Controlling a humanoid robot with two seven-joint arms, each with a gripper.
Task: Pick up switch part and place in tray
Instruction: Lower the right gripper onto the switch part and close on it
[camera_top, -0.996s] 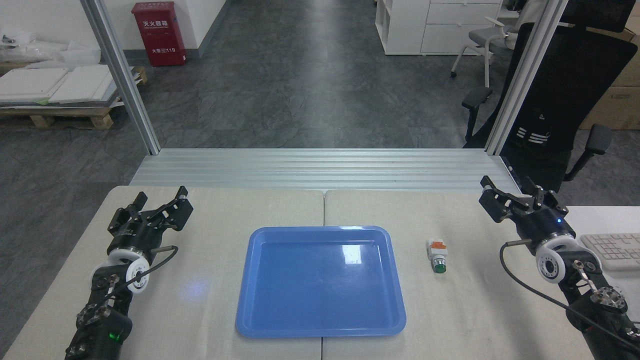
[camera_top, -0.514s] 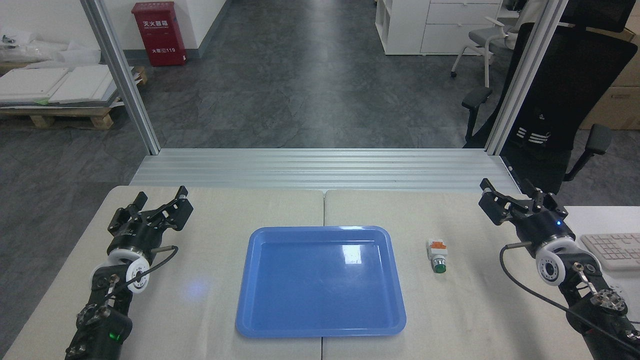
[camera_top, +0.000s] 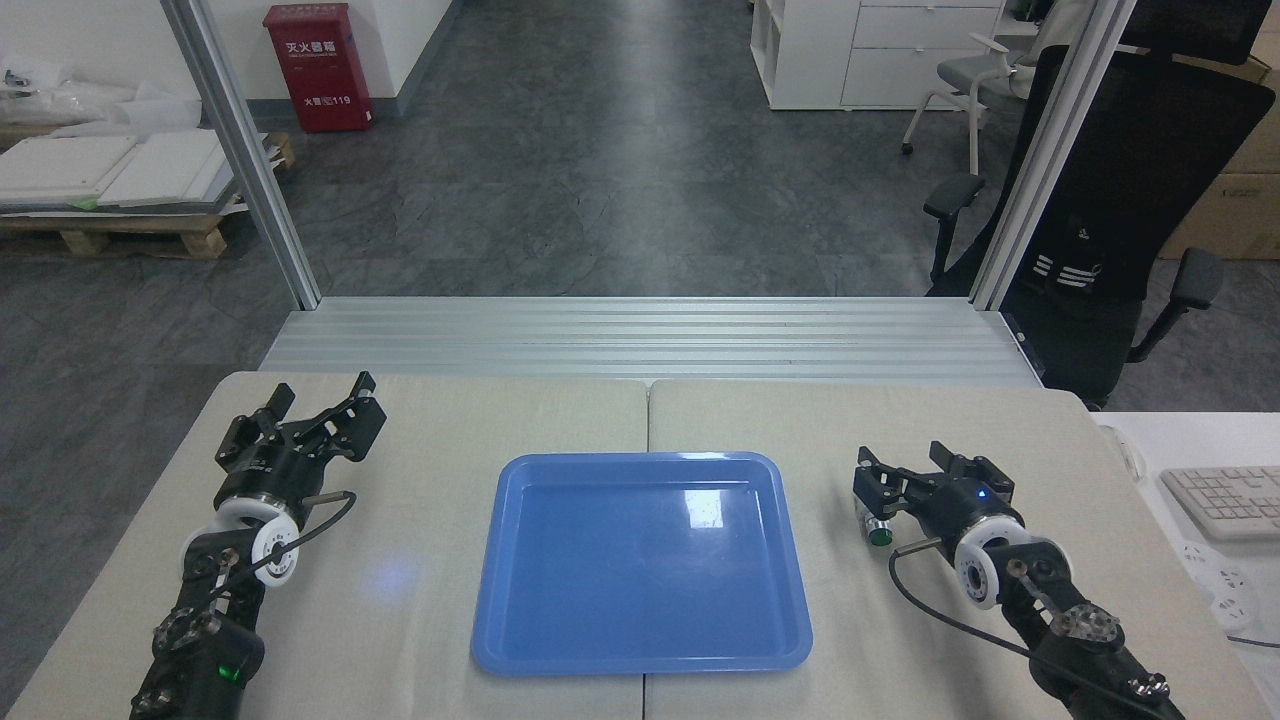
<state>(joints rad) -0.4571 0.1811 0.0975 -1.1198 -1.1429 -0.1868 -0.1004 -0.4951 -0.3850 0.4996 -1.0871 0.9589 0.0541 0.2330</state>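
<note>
Left gripper (camera_top: 325, 400) sits over the table's (camera_top: 450, 420) left side, jaws apart, nothing in them. Blue tray (camera_top: 640, 655) at center, bare. Just right of it, right gripper (camera_top: 868, 488) is over the switch part (camera_top: 878, 530) (only green button & silver collar show); jaws apart, not clamped.

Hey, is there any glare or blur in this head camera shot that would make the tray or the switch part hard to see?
Head view: sharp overall, no motion blur. The tray shows a white ceiling-light reflection near its upper right, mild and hiding nothing. The switch part is mostly covered by the right gripper; only its green button end shows. A faint bluish spot lies on the table left of the tray.
</note>
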